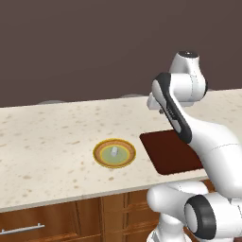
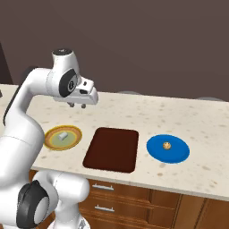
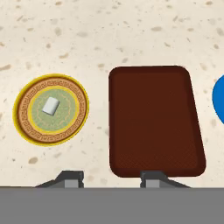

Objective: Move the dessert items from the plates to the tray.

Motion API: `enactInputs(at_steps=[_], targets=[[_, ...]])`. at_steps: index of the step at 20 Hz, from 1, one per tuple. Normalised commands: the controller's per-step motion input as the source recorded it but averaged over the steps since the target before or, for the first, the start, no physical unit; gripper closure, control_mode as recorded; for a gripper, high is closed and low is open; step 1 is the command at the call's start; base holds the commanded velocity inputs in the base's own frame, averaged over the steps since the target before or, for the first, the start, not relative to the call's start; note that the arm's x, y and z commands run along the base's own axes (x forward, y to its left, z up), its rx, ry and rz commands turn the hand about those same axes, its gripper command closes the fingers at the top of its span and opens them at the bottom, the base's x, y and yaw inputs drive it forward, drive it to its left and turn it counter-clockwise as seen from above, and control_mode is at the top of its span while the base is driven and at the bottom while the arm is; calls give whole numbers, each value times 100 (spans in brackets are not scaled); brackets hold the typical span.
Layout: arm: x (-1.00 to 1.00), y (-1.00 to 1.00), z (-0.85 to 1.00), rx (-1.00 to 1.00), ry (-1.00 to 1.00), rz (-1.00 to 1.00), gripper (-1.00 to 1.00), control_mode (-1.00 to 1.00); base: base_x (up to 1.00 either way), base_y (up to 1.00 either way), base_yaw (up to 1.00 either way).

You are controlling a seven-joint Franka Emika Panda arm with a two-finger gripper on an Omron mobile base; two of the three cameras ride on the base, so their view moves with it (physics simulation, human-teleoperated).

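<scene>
Fingers (image 3: pixel 70 177) spread, empty, gripper (image 2: pixel 77 105) high above counter. We see white lump (image 3: pixel 50 106) on yellow plate (image 3: pixel 26 131), tray (image 3: pixel 155 122) bare beside it. Risk: lump v. small, off-centre pinch may flick it away.

Speckled stone-look counter (image 2: pixel 134 112); matt tray (image 2: pixel 111 149); wooden cabinet fronts (image 2: pixel 134 199).

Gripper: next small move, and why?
Probably shift the gripper toward the yellow-rimmed plate and lower it over the white lump. The gripper hangs open above the counter, holding nothing. The tray is bare, and the blue plate also holds a small round item.
</scene>
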Motion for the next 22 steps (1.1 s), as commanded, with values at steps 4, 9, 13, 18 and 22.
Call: enactInputs(at_steps=[4,9,13,18,22], targets=[[-21,0,-7,0,-1,0,-100,-100,0,0,0],[-26,9,-24,0,-1,-1,-100,-100,0,0,0],[-12,23,-25,0,0,-3,-100,-100,0,0,0],[0,26,-26,0,-3,-5,-100,-100,0,0,0],[0,20,-23,4,-1,-8,-100,-100,0,0,0]])
